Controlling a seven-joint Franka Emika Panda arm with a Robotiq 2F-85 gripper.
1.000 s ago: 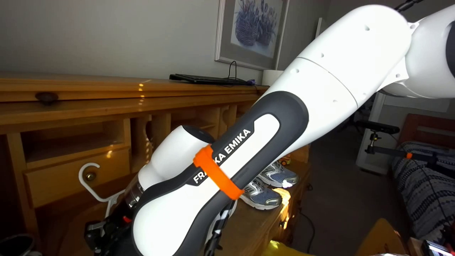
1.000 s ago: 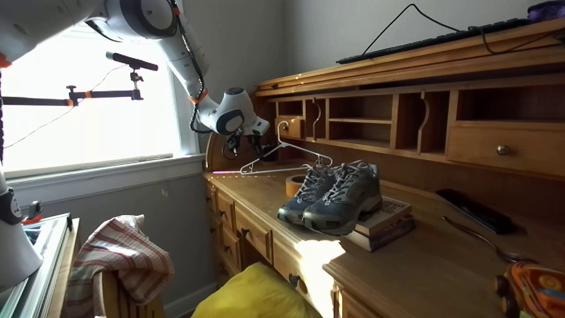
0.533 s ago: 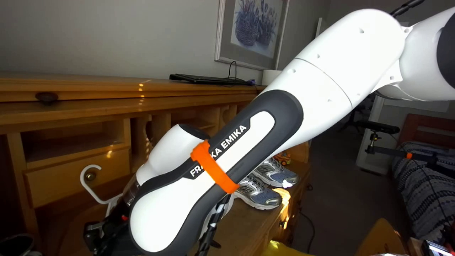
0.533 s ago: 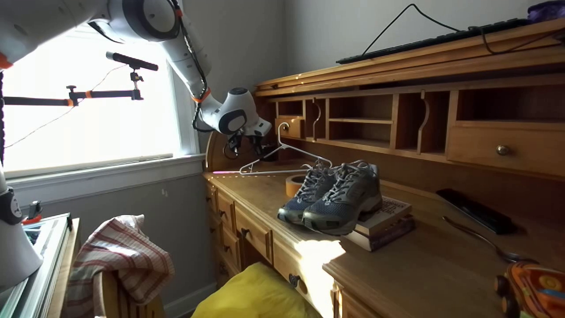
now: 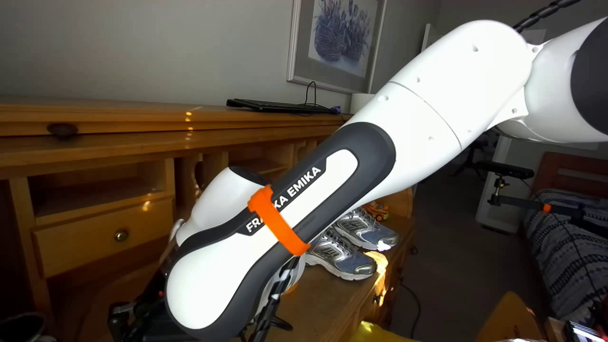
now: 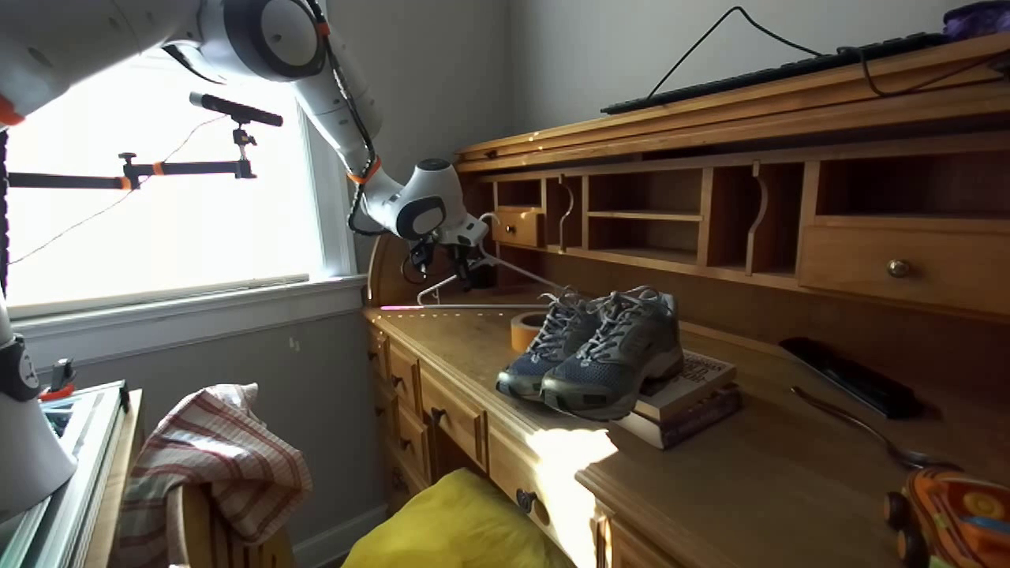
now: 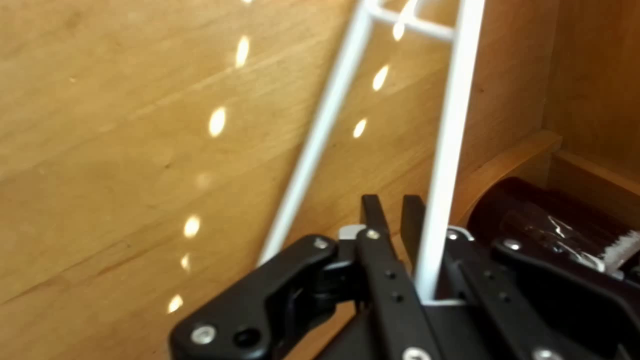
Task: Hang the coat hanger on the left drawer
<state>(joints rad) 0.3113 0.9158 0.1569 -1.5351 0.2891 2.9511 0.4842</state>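
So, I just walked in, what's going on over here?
A robot arm has its end effector at the white coat hanger; in the wrist view the hanger runs down to the fingers, though I can't tell whether it's firmly gripped. It looks like an attempt to hang it on the left drawer, but it isn't hung yet: the hook is clear of the knob. A pair of shoes and a tape roll are nearby.

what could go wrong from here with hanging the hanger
The coat hanger, held by one thin bar, may twist in the gripper. In an exterior view the arm hides most of the hook, so it could miss the knob on the left drawer. The coat hanger also appears close to the shoes and might bump them.
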